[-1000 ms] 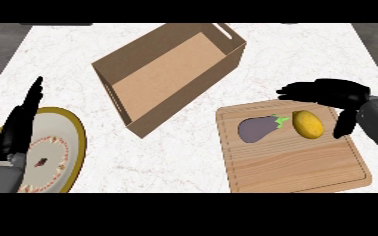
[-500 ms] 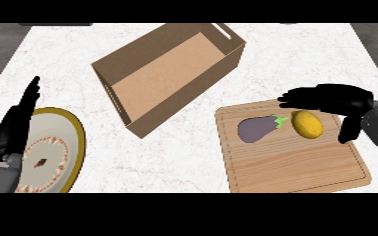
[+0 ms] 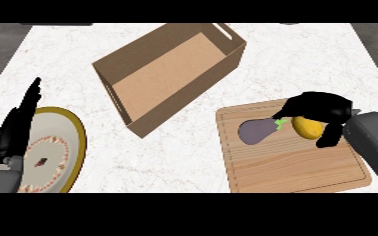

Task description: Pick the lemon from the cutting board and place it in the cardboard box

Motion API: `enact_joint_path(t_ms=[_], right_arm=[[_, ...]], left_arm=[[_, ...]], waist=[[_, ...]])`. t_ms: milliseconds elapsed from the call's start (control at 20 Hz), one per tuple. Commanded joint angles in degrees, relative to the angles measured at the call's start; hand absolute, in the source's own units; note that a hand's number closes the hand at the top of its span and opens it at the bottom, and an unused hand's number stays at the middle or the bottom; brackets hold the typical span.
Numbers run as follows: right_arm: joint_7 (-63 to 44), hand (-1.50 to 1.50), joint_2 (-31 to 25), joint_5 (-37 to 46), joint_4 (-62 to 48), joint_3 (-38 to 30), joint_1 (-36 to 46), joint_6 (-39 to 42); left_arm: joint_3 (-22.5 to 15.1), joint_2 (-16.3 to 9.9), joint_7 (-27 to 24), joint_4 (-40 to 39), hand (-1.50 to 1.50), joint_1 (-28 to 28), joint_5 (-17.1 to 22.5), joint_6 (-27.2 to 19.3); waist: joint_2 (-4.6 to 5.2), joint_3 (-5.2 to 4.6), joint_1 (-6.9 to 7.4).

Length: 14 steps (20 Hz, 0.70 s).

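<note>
The yellow lemon lies on the wooden cutting board at the lower right, beside a purple eggplant. My right hand comes in from the right edge and covers the lemon's top. Its fingers reach over the far side and the thumb wraps the near right side, but the hand is not yet shut on the lemon. The open cardboard box lies tilted at the centre, up and to the left of the board. My left hand rests open at the left edge, fingers up.
A round plate with a gold rim sits at the lower left, partly under my left hand. White marble counter shows between the box and the board.
My right hand has moved down and left onto the lemon, and its fingers reach over it. The lemon, the eggplant and the left hand have stayed where they were.
</note>
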<state>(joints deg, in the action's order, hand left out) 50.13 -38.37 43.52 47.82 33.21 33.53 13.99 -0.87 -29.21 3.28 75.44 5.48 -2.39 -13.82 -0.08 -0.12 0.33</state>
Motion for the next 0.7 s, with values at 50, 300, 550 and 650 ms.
enact_joint_path(t_ms=[50,300,550,650], right_arm=[[3.0,1.50,4.4,0.3,-5.6,-5.1,1.6,-6.3],[2.4,1.50,4.5,3.0,-1.7,-8.0,-0.8,-10.1],[-13.2,1.50,6.9,-0.9,0.3,-14.8,-1.7,-12.4],[-25.3,1.50,8.9,-0.9,-1.2,-17.5,-1.7,-13.3]], left_arm=[[-0.4,1.8,1.9,0.8,0.00,1.3,-2.1,-0.9],[1.2,2.7,-0.3,-2.1,0.00,1.1,-3.4,0.0],[2.1,1.5,0.8,-0.5,0.00,-0.3,-2.1,0.7],[2.8,0.7,1.7,-0.4,0.00,0.0,-1.4,1.2]], waist=[[0.29,0.18,0.39],[0.13,0.13,-0.22],[-0.40,0.06,-1.46],[-0.82,-0.04,-2.44]])
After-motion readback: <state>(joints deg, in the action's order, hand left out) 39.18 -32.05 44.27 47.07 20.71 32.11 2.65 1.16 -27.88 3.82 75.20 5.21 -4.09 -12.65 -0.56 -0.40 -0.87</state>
